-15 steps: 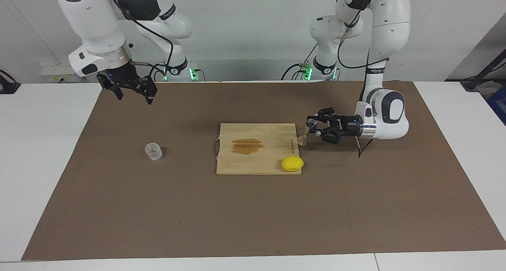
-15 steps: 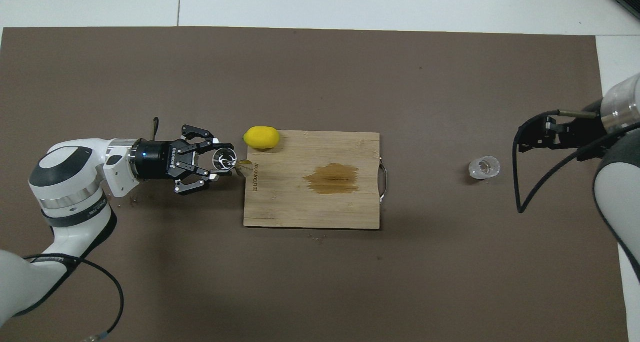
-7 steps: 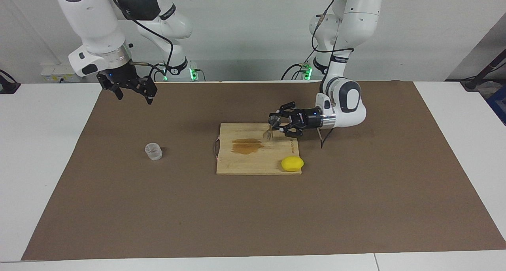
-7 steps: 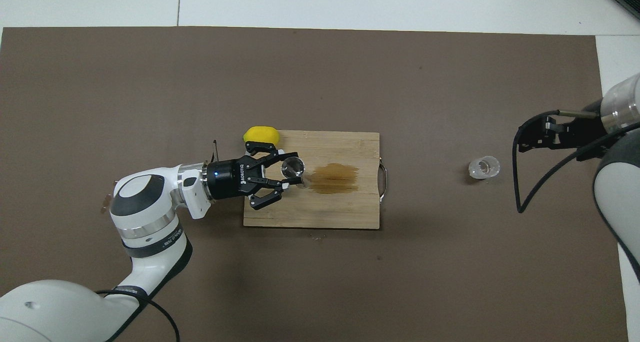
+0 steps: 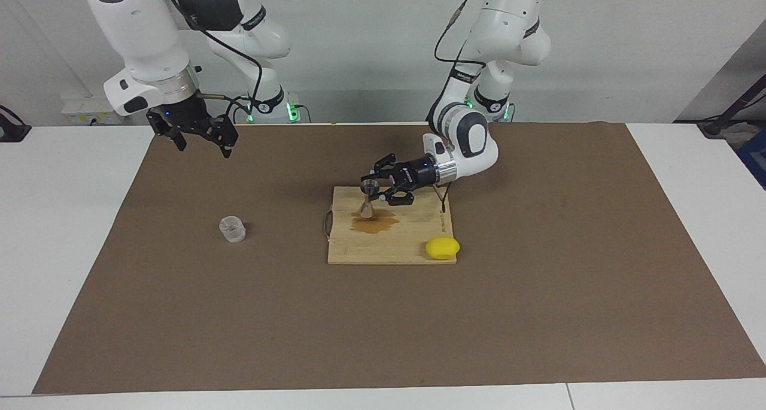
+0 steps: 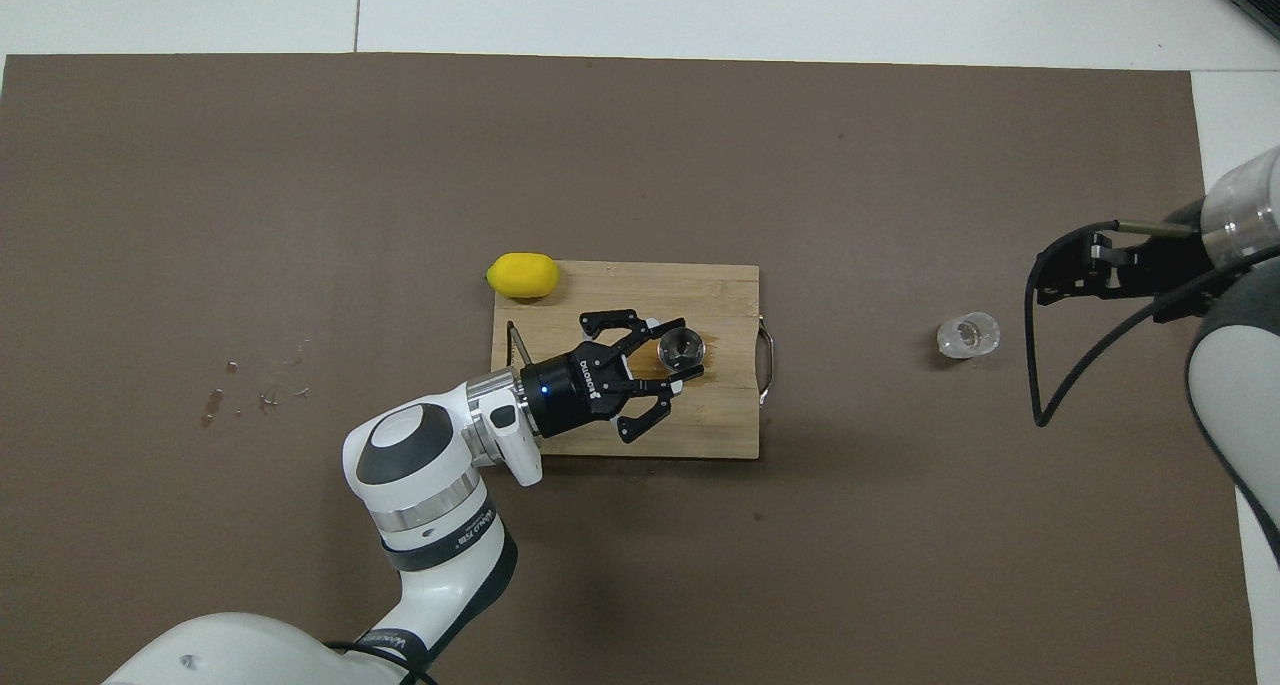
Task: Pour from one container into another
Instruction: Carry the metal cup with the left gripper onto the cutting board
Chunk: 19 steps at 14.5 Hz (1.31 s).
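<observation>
Over the middle of the cutting board [image 5: 419,251] the left gripper [image 5: 377,190] was clamped on the jigger [image 5: 367,202], holding it upright by its upper cone, its foot just above or perhaps on the brown stain [image 5: 375,222]; which, I could not tell. From there the left arm ran toward its base. On the board's corner toward the left arm's end lay a lemon [image 5: 442,248]. The glass cup [image 5: 232,229] stood on the brown mat [image 5: 383,326], well apart from the board, toward the right arm's end. The right gripper [image 5: 200,136] hung in the air, fingers apart, waiting. I judged this to be the placing of the receiving vessel; next the jigger wanted setting down level and releasing, then the right arm fetching the cup to pour.
</observation>
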Motion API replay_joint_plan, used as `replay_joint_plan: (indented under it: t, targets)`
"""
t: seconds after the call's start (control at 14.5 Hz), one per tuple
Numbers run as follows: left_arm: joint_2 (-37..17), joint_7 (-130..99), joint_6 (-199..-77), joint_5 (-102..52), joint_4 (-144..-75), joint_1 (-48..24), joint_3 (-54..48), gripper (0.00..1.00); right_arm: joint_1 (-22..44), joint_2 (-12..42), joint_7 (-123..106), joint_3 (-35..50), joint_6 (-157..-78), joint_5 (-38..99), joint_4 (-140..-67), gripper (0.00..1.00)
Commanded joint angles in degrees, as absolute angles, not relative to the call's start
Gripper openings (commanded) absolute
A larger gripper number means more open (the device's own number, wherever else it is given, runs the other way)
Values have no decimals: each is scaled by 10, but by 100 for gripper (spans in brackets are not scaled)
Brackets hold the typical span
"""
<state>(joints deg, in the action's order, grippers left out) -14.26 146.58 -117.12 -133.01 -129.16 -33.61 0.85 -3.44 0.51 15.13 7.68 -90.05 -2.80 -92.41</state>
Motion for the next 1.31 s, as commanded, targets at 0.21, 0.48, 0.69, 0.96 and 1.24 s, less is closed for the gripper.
replay_joint_plan:
  t: [0.21, 0.48, 0.69, 0.96, 1.24]
  targets:
    - [-138, 1525, -1198, -1356, -1308, -361, 18, 37, -42, -6, 138, 79, -901, -16, -936, 100]
    - [-138, 1552, -1204, -1366, -1318, -367, 18, 38, -42, -6, 138, 79, -901, -16, -936, 100]
    - [-136, 1558, -1203, -1367, -1333, -368, 18, 40, -42, -6, 139, 79, -901, -16, -936, 100]
    - [-134, 1557, -1200, -1367, -1337, -362, 19, 100, -42, -7, 138, 80, -901, -16, -936, 100]
    - [-119, 1551, -1176, -1366, -1360, -353, 19, 100, -42, -6, 139, 79, -901, -16, -936, 100]
